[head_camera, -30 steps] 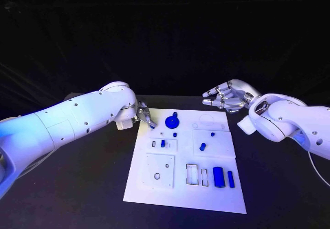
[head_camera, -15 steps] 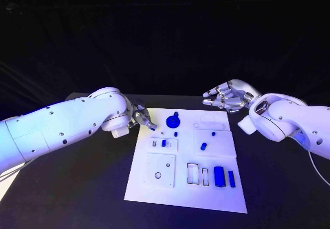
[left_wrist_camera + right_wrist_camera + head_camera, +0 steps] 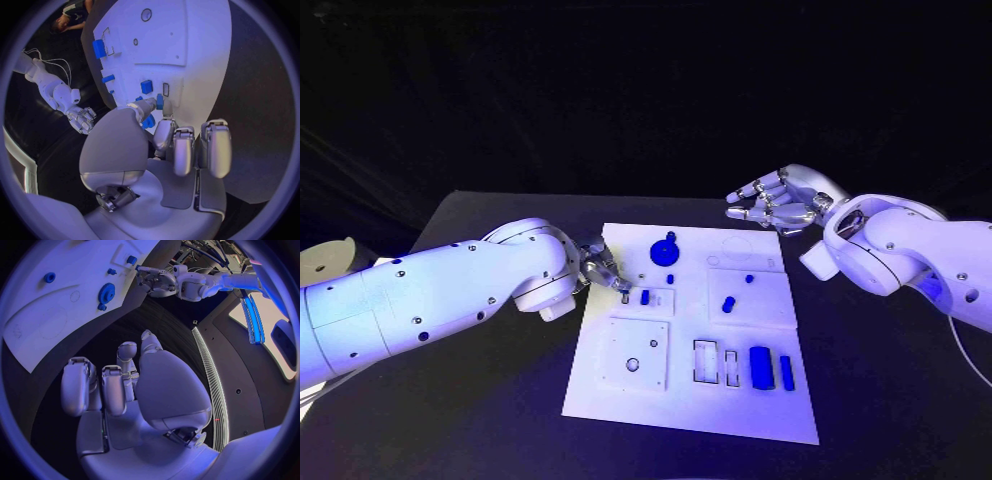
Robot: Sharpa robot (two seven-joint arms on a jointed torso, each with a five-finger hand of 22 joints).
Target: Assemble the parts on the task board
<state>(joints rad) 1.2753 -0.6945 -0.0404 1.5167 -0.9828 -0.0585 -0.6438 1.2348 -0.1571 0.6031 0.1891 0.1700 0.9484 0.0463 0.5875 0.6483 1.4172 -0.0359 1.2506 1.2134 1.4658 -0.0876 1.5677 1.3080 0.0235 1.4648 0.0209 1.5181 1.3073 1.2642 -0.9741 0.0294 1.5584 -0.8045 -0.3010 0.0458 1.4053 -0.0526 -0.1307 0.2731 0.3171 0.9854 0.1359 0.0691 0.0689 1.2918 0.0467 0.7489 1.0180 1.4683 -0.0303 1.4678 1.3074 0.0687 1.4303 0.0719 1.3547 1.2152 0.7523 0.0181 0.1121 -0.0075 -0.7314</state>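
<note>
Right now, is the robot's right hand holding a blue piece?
No, the right hand hovers beyond the task board with nothing in its fingers.

No legible text, label, brand, number or sign is presented on the task board (image 3: 687,400), on the parts, on either arm or on the table.
</note>
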